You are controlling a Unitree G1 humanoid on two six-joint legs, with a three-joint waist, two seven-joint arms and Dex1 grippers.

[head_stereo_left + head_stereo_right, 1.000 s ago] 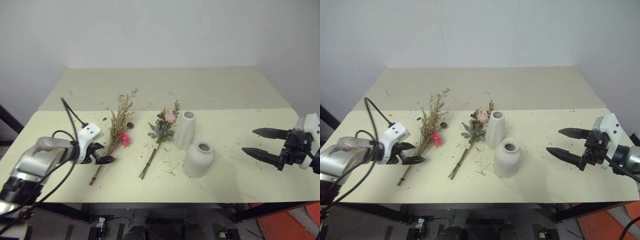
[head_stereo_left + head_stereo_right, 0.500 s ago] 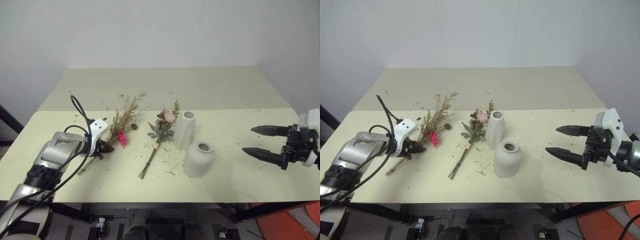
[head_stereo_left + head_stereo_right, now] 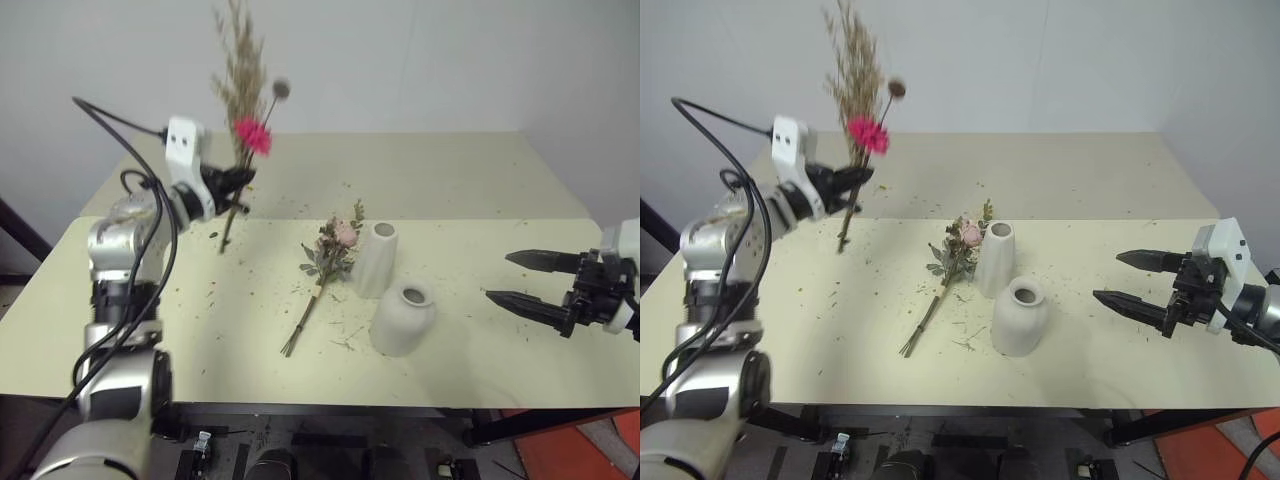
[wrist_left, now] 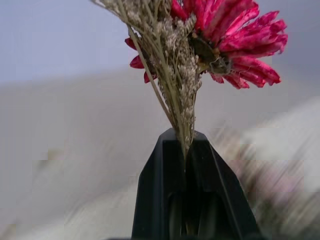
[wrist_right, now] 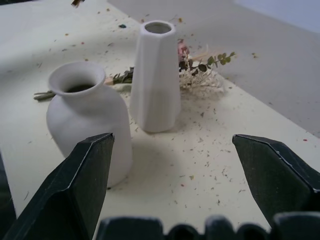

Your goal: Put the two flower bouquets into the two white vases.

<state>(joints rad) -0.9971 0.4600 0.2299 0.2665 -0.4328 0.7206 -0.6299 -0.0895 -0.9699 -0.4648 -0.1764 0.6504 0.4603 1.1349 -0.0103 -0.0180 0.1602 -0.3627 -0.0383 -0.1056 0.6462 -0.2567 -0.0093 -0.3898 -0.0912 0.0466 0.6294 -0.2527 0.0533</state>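
My left gripper is shut on the stems of the dried-grass bouquet, held upright high above the table's back left. Its magenta daisy fills the left wrist view above the closed fingers. The rose bouquet lies flat on the table, its head beside the tall slim white vase. The squat round vase stands just in front of the tall one. My right gripper hangs open at the right, apart from both vases; both vases show between its fingers in the right wrist view.
Dry flower crumbs are scattered over the cream table, thickest around the vases. A second table stands behind, against the white wall. A black cable loops from my left wrist.
My left gripper closed on the dried-grass bouquet's stems and lifted it off the table, swinging it upright and toward the back. The right gripper stayed still.
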